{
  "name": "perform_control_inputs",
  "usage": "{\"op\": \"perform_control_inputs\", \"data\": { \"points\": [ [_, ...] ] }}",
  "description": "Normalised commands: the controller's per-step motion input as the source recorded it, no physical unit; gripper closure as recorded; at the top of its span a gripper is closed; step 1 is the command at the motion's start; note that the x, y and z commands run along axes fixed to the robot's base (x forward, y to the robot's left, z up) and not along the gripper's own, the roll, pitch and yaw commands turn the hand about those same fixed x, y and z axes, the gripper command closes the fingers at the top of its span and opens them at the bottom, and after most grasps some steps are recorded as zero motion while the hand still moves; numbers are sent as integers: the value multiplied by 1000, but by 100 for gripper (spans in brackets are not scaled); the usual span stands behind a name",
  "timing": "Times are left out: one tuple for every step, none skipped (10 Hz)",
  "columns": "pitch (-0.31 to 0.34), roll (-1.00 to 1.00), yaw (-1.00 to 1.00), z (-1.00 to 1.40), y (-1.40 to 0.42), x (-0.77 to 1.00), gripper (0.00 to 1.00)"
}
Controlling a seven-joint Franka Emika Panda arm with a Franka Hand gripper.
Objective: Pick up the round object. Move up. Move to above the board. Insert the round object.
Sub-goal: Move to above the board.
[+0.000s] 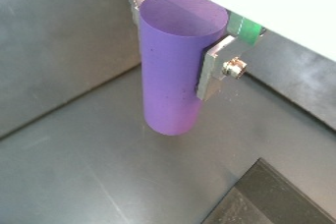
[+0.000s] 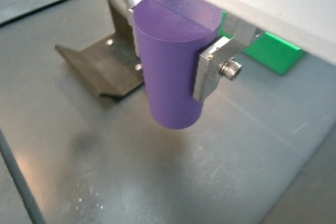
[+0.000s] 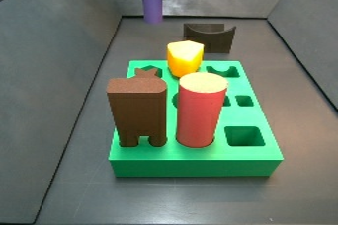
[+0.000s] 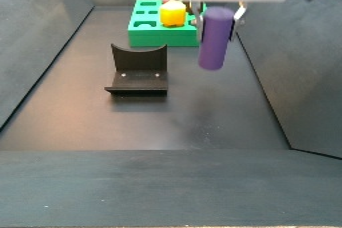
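Observation:
My gripper (image 4: 218, 14) is shut on the round object, a smooth purple cylinder (image 1: 175, 66), and holds it upright, clear of the grey floor. It shows in both wrist views (image 2: 176, 66) and in both side views (image 3: 153, 1) (image 4: 214, 40). A silver finger (image 1: 214, 67) presses its side. The board, a thick green block (image 3: 258, 151) with shaped holes, lies apart from the gripper; it carries a brown piece (image 3: 137, 111), a red cylinder (image 3: 203, 111) and a yellow block (image 3: 184, 58). A corner of the board shows in a wrist view (image 2: 277, 52).
The dark fixture (image 4: 138, 69) stands on the floor beside the board, below and to the side of the held cylinder; it also shows in a side view (image 3: 209, 37) and a wrist view (image 2: 102, 62). Grey walls (image 3: 79, 41) enclose the floor.

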Motion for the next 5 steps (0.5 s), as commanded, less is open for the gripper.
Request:
{"op": "perform_control_inputs", "data": {
  "points": [
    [53,184,-46,1000,-214,-70,100],
    [43,160,-18,1000,-199,-69,100],
    [37,130,4,1000,-179,-67,100],
    [35,121,14,1000,-155,-64,100],
    [41,119,21,1000,-133,-55,100]
  ]
}}
